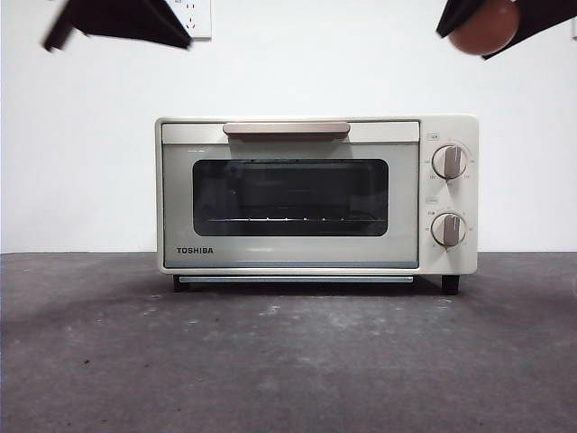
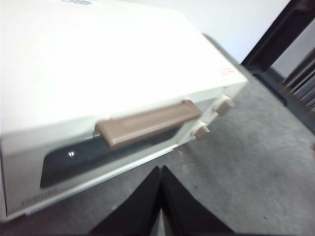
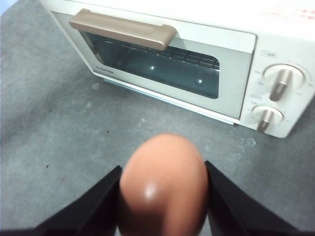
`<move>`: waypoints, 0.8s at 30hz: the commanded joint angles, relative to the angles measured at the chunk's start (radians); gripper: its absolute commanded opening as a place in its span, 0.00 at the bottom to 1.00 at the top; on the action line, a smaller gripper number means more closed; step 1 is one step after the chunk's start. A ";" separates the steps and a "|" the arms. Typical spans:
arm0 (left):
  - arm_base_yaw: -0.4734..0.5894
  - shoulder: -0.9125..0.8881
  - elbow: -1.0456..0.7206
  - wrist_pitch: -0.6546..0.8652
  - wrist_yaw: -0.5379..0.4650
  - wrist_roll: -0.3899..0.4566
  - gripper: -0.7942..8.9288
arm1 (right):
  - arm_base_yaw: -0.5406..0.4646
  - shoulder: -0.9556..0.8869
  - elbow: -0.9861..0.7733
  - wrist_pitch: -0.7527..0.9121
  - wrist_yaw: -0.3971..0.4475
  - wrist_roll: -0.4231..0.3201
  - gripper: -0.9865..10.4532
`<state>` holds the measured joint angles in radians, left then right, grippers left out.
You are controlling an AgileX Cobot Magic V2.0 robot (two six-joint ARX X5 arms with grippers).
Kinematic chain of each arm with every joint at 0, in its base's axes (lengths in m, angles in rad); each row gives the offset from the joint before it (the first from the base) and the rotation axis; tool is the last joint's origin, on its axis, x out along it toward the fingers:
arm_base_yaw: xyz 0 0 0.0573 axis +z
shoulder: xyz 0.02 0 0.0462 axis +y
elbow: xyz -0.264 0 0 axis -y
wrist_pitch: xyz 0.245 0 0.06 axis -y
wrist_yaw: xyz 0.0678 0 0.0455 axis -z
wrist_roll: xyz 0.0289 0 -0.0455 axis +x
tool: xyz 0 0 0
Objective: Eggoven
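The right pincer is clamped on a small, smooth reddish-brown egg, one black jaw pressed to each side of it. In the front view this pincer sits high at the upper right corner, the egg held in the air above and to the right of the oven, well clear of the counter.

The left pincer has its two black jaws drawn together with nothing between them; it hangs above the oven's front left side, and shows in the front view as a dark shape at the upper left corner.

Below both stands a cream TOSHIBA toaster oven on the dark grey, scuffed counter. Its dark glass door is closed, with a wire rack visible inside. A tan bar handle runs along the top of the door, and two round knobs sit one above the other on the right panel. A white wall rises behind.
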<state>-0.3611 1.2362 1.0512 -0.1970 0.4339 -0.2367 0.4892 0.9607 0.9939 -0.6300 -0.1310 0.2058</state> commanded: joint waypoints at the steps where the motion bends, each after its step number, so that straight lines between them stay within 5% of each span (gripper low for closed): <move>1: -0.026 0.096 0.088 0.009 -0.022 0.044 0.09 | 0.006 -0.020 0.017 -0.005 0.000 -0.012 0.09; 24: -0.132 0.389 0.256 0.065 -0.203 0.137 0.09 | 0.006 -0.107 0.017 -0.037 -0.001 -0.013 0.09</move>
<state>-0.4843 1.5993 1.2812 -0.1421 0.2386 -0.1184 0.4892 0.8520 0.9939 -0.6765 -0.1307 0.2054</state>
